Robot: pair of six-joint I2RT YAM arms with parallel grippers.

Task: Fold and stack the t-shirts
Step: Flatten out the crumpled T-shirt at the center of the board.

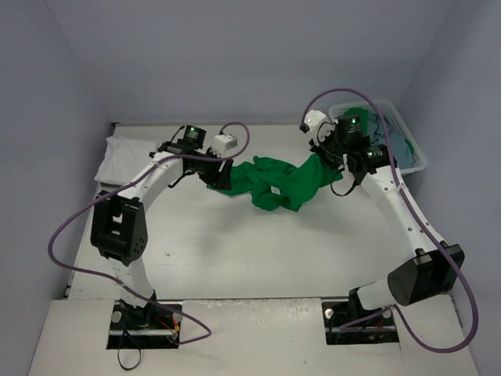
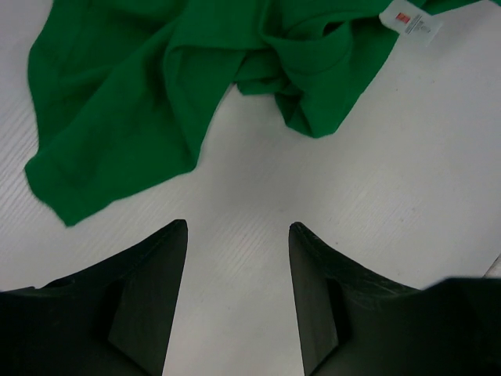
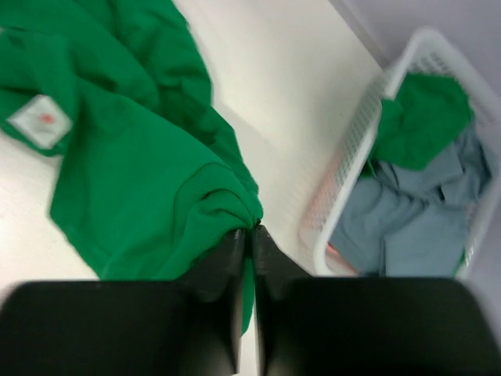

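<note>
A bright green t-shirt [image 1: 282,184] lies crumpled across the middle back of the table, its white label [image 2: 411,22] facing up. My right gripper [image 1: 333,160] is shut on a bunched fold at the shirt's right end [image 3: 133,157], with cloth pinched between the fingertips [image 3: 252,229]. My left gripper [image 1: 215,176] hovers just off the shirt's left end [image 2: 117,102]; it is open over bare table with nothing between its fingers [image 2: 239,227]. Another green shirt [image 3: 423,117] and a blue-grey one [image 3: 399,219] lie in the basket.
The white slotted basket [image 1: 415,153] stands at the back right, close beside my right gripper; its rim [image 3: 352,196] shows in the right wrist view. A flat white cloth [image 1: 117,157] lies at the back left. Walls enclose the table on three sides.
</note>
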